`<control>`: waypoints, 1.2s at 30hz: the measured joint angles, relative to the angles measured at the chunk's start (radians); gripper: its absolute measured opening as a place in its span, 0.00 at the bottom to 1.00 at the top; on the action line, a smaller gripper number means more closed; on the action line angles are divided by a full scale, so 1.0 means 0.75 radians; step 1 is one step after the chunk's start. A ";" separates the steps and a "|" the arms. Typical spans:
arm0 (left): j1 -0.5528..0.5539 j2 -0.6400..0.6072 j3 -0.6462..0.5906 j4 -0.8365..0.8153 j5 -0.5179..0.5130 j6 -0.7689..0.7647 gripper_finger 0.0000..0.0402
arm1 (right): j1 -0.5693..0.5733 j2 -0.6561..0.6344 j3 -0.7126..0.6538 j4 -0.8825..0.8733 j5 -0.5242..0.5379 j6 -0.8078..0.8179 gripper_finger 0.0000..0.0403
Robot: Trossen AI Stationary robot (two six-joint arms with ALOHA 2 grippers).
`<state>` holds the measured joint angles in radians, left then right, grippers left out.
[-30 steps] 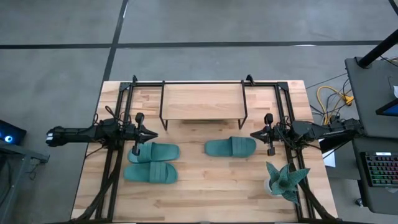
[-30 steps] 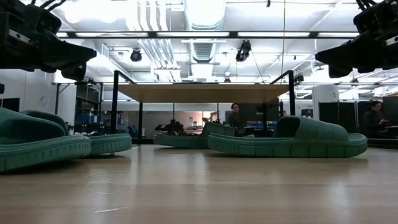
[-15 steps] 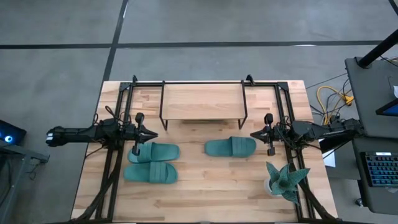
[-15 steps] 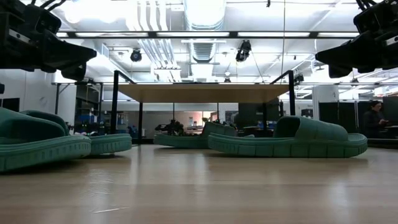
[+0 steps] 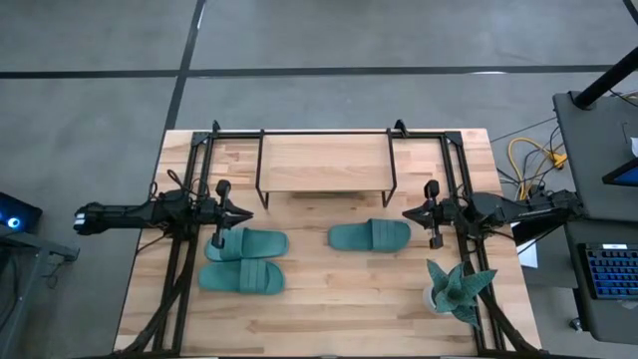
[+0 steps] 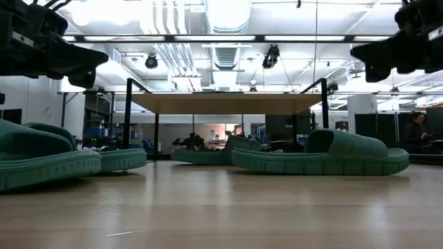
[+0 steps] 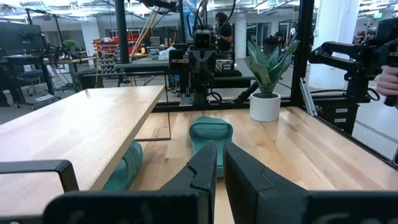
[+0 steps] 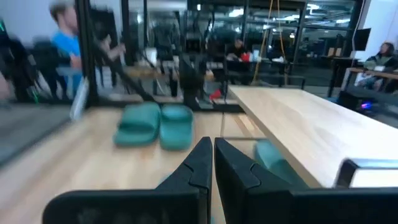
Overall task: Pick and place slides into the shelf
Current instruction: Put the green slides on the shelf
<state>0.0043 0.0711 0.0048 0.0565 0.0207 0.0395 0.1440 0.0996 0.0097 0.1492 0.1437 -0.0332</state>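
Almost nothing differs from a second ago. In the high view the left claw [image 5: 239, 213] sits at the frame's left-centre, fingers pressed together and holding nothing, exactly where it was. The right claw [image 5: 409, 214], right of centre, is also pressed together and empty; in the low view it has shifted slightly upward and tilted at the upper right, the only visible change.

The shelf [image 5: 323, 163] stands at the upper middle of the table [image 5: 329, 299]. Three slides lie in the open below it: two side by side at lower left [image 5: 246, 243] [image 5: 240, 277], just under the left claw, and one at centre right [image 5: 370, 235], just beside the right claw. A fourth slide [image 7: 123, 167] shows in the left wrist view, tucked under the shelf board.

I judge the task barely begun: one slide looks stowed, three are left, and the right arm's small stir may be the start of a reach. The plant [image 5: 456, 287] at lower right stands clear.
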 joint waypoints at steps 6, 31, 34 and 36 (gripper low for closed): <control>0.000 0.001 0.000 0.254 -0.005 -0.006 0.03 | 0.000 0.000 0.000 0.252 -0.026 -0.022 0.02; 0.000 0.120 0.042 0.717 -0.002 0.096 0.53 | 0.000 0.639 0.703 0.047 0.175 -0.506 0.40; 0.000 0.142 0.042 0.718 -0.002 0.097 0.53 | 0.000 0.716 0.808 -0.127 0.292 -0.351 0.38; 0.000 0.157 0.042 0.717 -0.002 0.097 0.53 | 0.000 0.760 0.867 -0.235 0.369 -0.227 0.37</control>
<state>0.0040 0.1886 0.0364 0.5941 0.0190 0.1120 0.1436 0.6696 0.6597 -0.0268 0.4202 -0.2038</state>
